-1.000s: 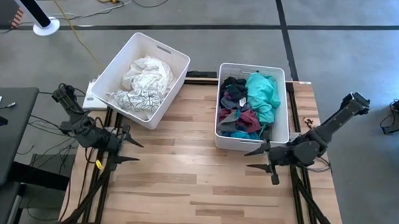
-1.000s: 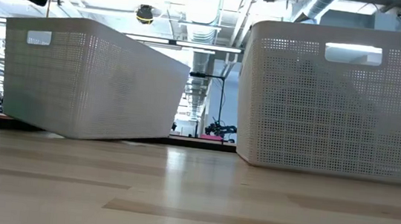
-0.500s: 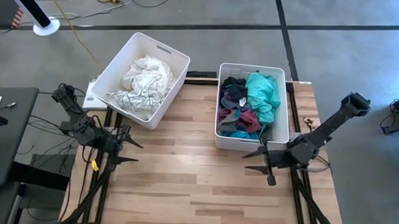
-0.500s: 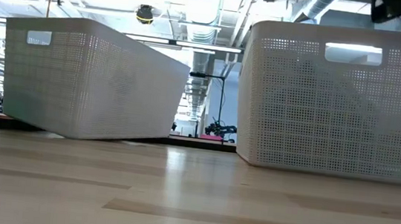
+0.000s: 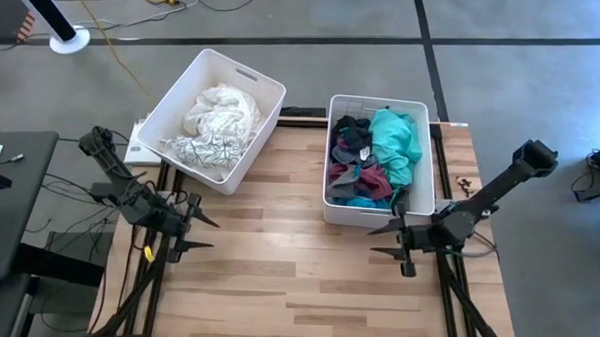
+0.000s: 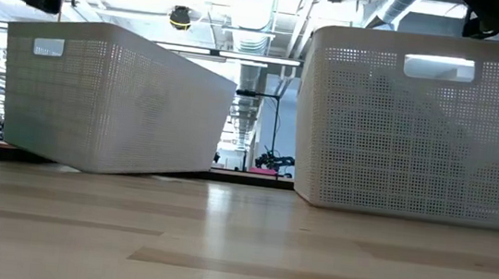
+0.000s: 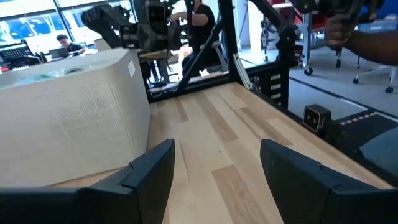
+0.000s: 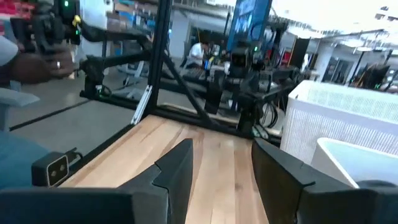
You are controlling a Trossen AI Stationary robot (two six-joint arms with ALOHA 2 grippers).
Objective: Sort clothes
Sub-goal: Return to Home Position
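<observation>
White and cream clothes (image 5: 214,123) lie piled in the tilted left bin (image 5: 263,79). Teal, black, navy and maroon clothes (image 5: 372,156) fill the right bin (image 5: 426,198). My left gripper (image 5: 206,231) is open and empty above the table's left edge, near the left bin's near corner. My right gripper (image 5: 381,242) is open and empty near the right bin's near right corner. Both point toward the table's middle. The low view shows both bins' perforated walls (image 6: 124,98), (image 6: 418,129).
The left bin hangs over the table's far left corner. Bare wooden table top (image 5: 296,268) lies between the two grippers and toward the near edge. A person's hand (image 7: 364,37) shows beyond the table in the left wrist view, and another arm and hand (image 8: 25,56) in the right wrist view.
My left gripper has moved a little toward the table's near edge. My right gripper has lowered slightly. Both stay open. The clothes and bins have kept still.
</observation>
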